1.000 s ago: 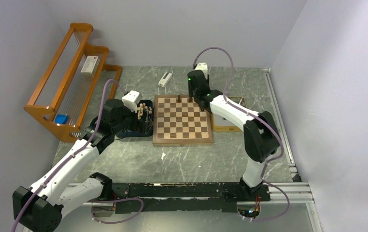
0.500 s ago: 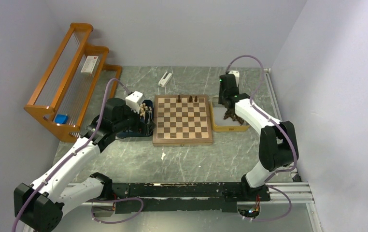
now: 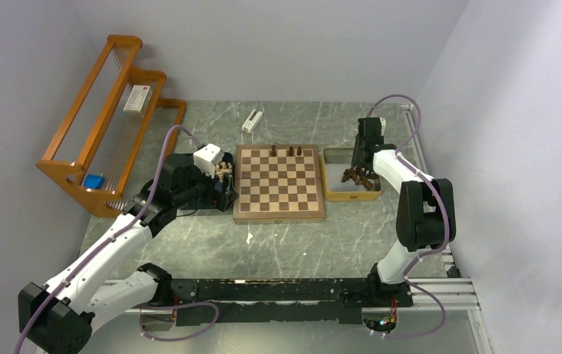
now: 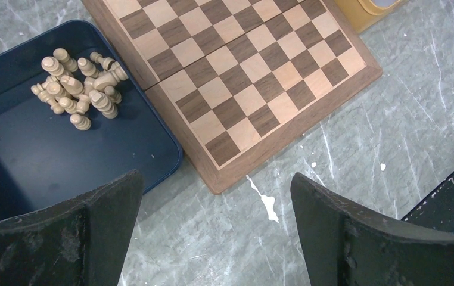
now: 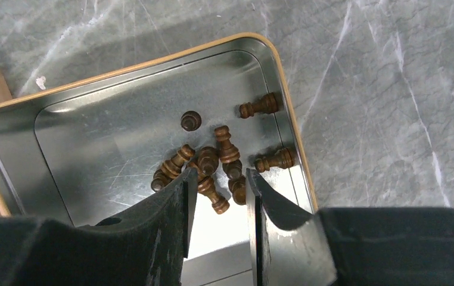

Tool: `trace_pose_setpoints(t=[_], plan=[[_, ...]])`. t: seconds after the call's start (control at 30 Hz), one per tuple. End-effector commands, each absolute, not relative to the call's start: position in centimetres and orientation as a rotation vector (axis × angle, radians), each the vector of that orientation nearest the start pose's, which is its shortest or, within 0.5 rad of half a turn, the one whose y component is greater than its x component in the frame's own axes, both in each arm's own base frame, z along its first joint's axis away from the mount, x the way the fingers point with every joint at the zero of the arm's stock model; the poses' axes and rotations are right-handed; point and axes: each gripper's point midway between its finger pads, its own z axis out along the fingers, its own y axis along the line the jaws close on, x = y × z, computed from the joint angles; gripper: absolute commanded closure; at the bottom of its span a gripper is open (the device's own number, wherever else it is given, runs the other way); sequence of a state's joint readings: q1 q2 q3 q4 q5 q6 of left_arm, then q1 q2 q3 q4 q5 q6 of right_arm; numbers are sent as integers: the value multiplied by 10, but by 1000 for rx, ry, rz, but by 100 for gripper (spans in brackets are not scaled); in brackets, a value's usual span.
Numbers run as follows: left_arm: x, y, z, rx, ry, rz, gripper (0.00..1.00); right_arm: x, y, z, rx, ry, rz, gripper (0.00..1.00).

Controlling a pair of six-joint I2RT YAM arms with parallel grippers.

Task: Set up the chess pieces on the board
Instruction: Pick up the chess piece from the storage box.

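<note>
Your left jaws stand wide apart and grip nothing. They hang above the near edge of the blue tray (image 4: 46, 149), beside the near left corner of the board (image 4: 242, 89). The pale pieces (image 4: 75, 89) lie heaped in that tray's far corner, just beside the board's rim.

The board lies flat on the surface (image 4: 361, 131) between the two trays. Three dark pieces (image 3: 290, 150) stand upright on its far row; the other squares are bare.

Your right jaws hang over the yellow tray (image 5: 153, 59), which sits just right of the board. Only a narrow gap shows between them. Their tips sit at a cluster of dark pieces (image 5: 212, 161) near the tray's right wall, most of them lying on their sides. You cannot tell whether the jaws pinch one.
</note>
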State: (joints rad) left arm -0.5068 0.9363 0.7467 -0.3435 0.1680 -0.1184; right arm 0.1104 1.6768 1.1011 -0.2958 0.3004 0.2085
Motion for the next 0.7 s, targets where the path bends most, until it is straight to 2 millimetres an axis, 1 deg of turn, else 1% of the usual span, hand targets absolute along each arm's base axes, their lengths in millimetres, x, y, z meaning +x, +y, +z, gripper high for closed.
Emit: trace_pose_setpoints(t=[0.0,0.17,0.23,0.43,0.67], plan=[[254,-178,188,520,2049,-529,2,418,3,69,233,2402,-182,61],[253,-177,190,516,2045,-525,2,420,1,60,228,2426,-179,66],[254,-176,189,513,2045,-521,2,420,2,57,225,2435,-174,66],[253,-175,190,514,2046,-518,2,422,3,55,226,2443,-174,67],[254,-173,191,506,2042,-508,2,421,1,58,225,2445,-184,80]])
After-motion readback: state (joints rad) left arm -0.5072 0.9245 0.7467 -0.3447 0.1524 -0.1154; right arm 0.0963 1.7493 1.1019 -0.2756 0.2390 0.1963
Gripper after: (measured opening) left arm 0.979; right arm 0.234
